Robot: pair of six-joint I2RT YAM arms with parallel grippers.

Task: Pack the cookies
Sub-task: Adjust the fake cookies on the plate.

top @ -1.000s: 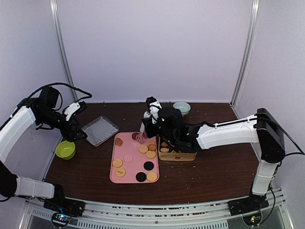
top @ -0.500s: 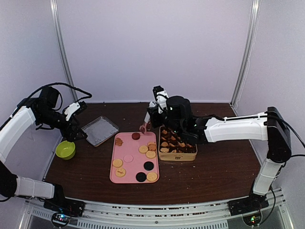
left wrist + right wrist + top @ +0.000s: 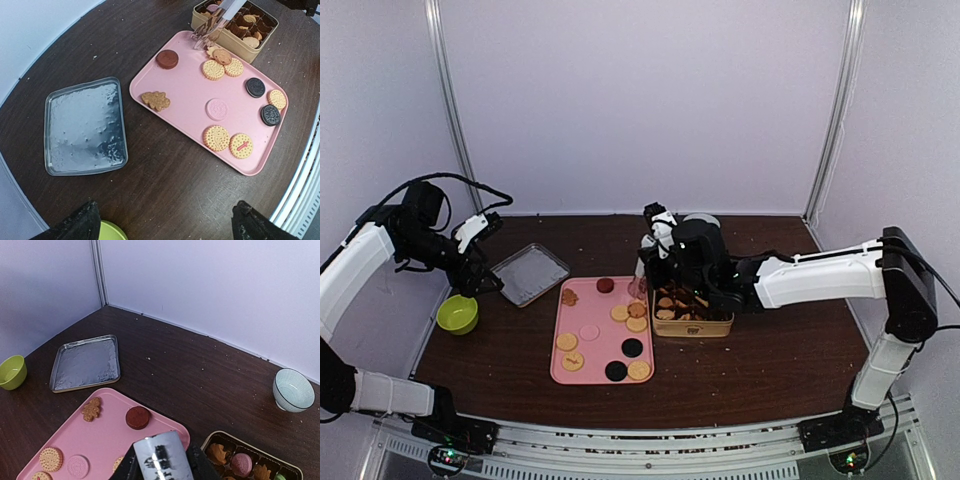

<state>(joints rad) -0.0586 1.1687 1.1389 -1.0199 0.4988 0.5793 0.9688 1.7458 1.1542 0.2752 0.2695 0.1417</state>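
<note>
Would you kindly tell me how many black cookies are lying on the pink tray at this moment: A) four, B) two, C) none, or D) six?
B, since the left wrist view shows just two black cookies on the pink tray, both near one end.

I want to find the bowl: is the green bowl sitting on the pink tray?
No, the green bowl sits on the table, left of the silver tray, apart from the pink tray.
</note>
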